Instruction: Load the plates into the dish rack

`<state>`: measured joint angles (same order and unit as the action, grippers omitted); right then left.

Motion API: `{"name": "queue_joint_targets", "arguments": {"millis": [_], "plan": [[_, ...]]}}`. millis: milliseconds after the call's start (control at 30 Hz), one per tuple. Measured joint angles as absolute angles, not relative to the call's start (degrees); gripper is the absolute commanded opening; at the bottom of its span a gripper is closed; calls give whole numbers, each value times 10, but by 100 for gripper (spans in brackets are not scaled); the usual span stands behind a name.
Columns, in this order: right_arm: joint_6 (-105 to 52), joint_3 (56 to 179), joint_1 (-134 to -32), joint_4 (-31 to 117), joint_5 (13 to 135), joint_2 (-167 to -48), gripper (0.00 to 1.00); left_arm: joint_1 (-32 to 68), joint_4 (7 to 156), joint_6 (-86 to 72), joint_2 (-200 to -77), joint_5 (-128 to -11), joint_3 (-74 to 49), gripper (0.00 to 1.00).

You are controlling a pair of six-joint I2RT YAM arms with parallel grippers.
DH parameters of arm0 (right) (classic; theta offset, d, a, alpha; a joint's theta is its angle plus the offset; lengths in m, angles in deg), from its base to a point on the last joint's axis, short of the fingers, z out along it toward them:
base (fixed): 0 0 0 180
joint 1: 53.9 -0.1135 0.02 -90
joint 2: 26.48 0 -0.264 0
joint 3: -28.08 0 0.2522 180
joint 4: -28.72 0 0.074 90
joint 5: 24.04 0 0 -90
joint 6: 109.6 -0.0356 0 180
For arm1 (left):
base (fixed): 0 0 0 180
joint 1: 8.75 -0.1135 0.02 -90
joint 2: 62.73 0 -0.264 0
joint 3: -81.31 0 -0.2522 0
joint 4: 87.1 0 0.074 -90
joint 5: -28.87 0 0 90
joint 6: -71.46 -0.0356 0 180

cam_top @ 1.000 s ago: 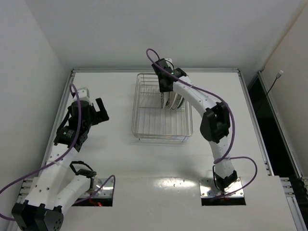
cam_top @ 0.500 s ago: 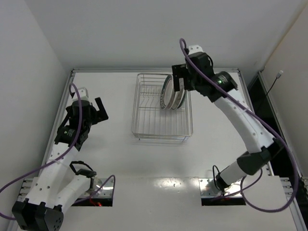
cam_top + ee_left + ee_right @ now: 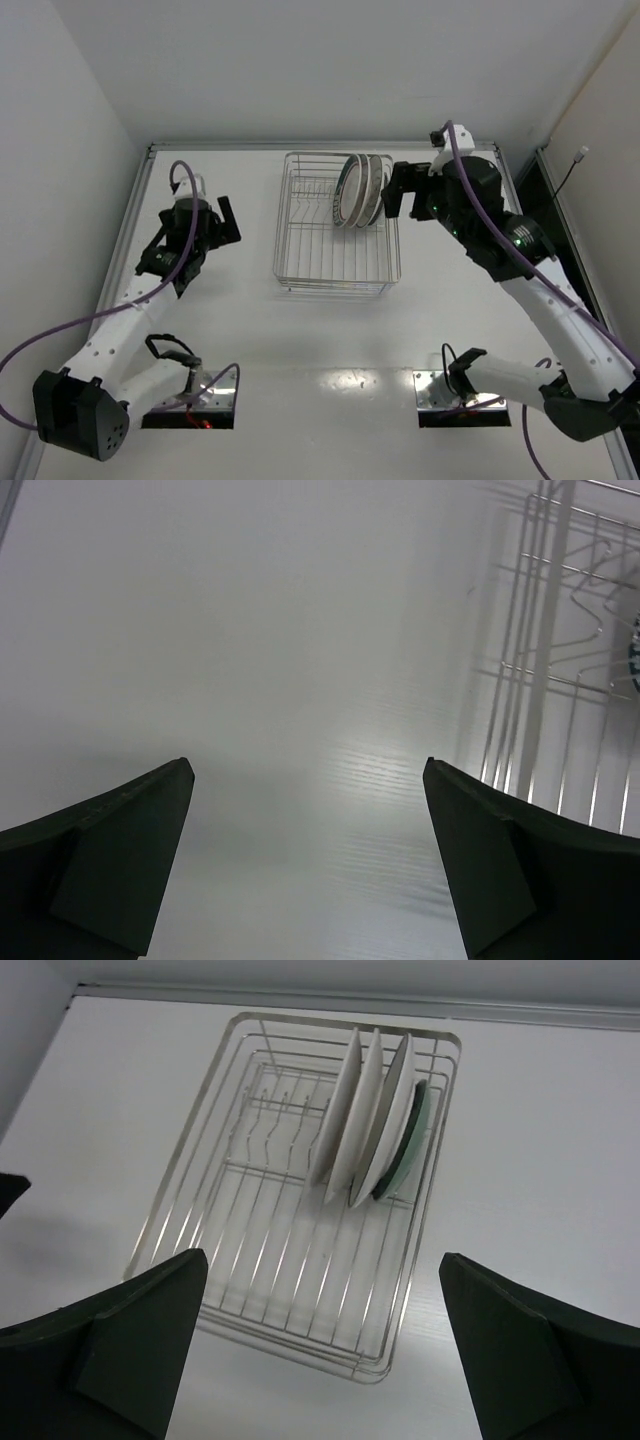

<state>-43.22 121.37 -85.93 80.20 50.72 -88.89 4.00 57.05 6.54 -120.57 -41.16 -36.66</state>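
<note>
The right pincer (image 3: 320,1258) stands at full spread with nothing between its jaws. In the top view the right pincer (image 3: 402,190) sits just beside the right wall of the dish rack (image 3: 335,290), apart from the load. 1 second earlier it was low over the rack, nearly closed on the plate stack; it has since released, lifted and withdrawn to the right. The left pincer (image 3: 306,765) is also fully spread and holds nothing. It hangs over bare surface (image 3: 250,630) to the left of the rack, and its arm has shifted only slightly toward the far edge in that time. The plates (image 3: 365,1120) now stand on edge in the far right part of the dish rack (image 3: 180,1210), packed closely together and leaning to 1 side. 3 white faces are visible, with the dark teal plate (image 3: 415,1140) outermost on the right, making 4 in total. A row of unused wire prongs (image 3: 272,1120) remains to their left. No plate is visible on the surface (image 3: 250,340) in any view. Judgement: the last placement is complete and loading appears finished. The stack has kept its position after release, so the lean looks stable, though contact between neighbouring plates cannot be confirmed. What remains is probably only the retreat of both arms.
</note>
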Motion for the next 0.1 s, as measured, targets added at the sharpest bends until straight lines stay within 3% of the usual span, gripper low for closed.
{"name": "queue_joint_targets", "arguments": {"millis": [100], "plan": [[-437, 1214, -856, 803, 485, -919, 99, 71, 587, 60, -1192, -405, -379, 99]]}}
